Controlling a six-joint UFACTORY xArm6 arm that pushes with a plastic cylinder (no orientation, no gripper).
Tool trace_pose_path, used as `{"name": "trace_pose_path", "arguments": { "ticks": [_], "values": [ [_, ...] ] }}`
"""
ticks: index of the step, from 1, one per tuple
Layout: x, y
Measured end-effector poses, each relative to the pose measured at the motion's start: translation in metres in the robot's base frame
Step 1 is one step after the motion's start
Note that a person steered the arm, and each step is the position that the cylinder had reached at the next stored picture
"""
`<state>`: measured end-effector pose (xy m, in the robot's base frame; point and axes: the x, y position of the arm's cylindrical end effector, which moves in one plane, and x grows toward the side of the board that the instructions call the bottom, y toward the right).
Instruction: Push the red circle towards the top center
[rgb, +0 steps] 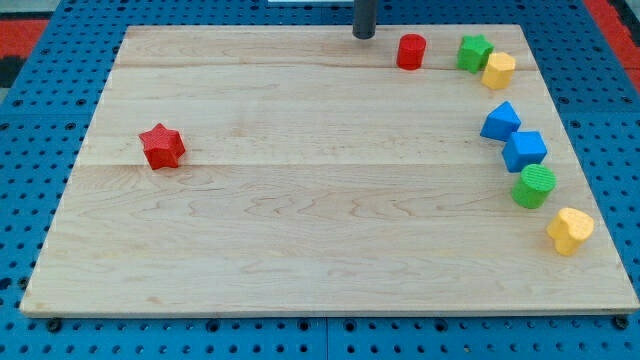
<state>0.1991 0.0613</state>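
The red circle (411, 51) is a short red cylinder standing near the board's top edge, right of center. My tip (364, 36) is at the top edge of the board, just to the view's left of the red circle, a small gap apart from it. The rod comes down from the view's top.
A green star (474, 52) and a yellow block (498, 71) sit right of the red circle. A blue triangle (501, 121), blue cube (524, 150), green circle (534, 186) and yellow heart (570, 230) run down the right side. A red star (162, 147) lies at left. The wooden board (300, 220) rests on blue pegboard.
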Motion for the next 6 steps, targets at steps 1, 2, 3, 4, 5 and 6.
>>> {"name": "trace_pose_path", "arguments": {
  "ticks": [1, 2, 3, 4, 5, 6],
  "values": [
    [0.000, 0.046],
    [0.000, 0.060],
    [0.004, 0.062],
    [0.026, 0.084],
    [0.028, 0.054],
    [0.035, -0.016]
  ]
}}
